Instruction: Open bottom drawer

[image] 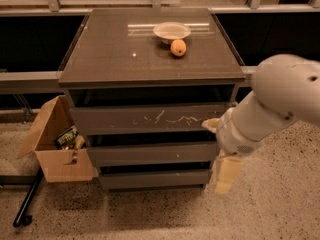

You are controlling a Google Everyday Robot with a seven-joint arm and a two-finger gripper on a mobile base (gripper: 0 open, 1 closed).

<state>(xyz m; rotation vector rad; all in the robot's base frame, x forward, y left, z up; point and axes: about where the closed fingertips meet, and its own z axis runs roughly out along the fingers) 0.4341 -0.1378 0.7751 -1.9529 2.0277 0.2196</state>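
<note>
— Has it got the drawer open?

— Not yet, I'd say. The gripper (227,174) hangs low on the right, just beside the bottom drawer (155,179). Open or closed, I can't tell.

— And the drawer?

— Lowest of three, and it looks shut, so the whole pull is left. Farther back, a bowl (171,30) and an orange (178,47) sit on top.

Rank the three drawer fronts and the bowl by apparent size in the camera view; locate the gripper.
1. scratched top drawer front
2. middle drawer front
3. bottom drawer
4. bowl
The fronts' differences may be only perspective. The gripper hangs just right of the bottom drawer.
</note>
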